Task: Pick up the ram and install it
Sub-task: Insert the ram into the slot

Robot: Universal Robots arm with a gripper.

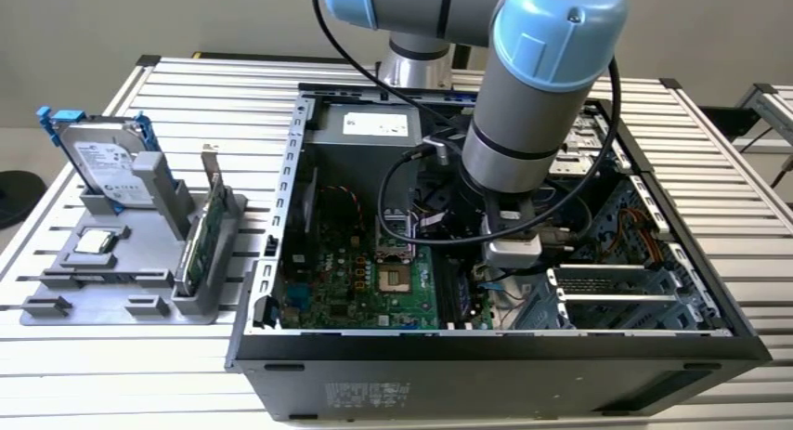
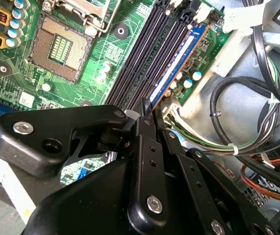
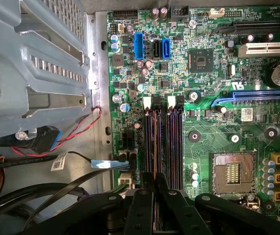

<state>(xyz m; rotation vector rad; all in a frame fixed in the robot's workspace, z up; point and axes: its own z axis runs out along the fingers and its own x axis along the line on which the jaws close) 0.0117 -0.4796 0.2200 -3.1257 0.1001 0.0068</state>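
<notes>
The ram (image 2: 179, 66), a thin dark blue stick with a white label, is held on edge above the memory slots. Seen edge-on in the first wrist view, the ram (image 3: 155, 142) is a narrow line between the black slots (image 3: 171, 142). My gripper (image 2: 151, 111) sits over one end of the stick, its two black fingers (image 2: 144, 105) pressed close on either side of the board. In the first wrist view the gripper (image 3: 155, 180) straddles that same line. In the exterior view the gripper (image 1: 502, 263) reaches down inside the open computer case (image 1: 266, 263).
A CPU socket (image 3: 233, 171) lies beside the slots. Bundled cables (image 2: 238, 112) and a metal drive cage (image 3: 37, 63) crowd the other side. On the exterior view's left, a grey holder (image 1: 74, 272) carries a hard drive (image 1: 106, 161) and a green card (image 1: 204, 230).
</notes>
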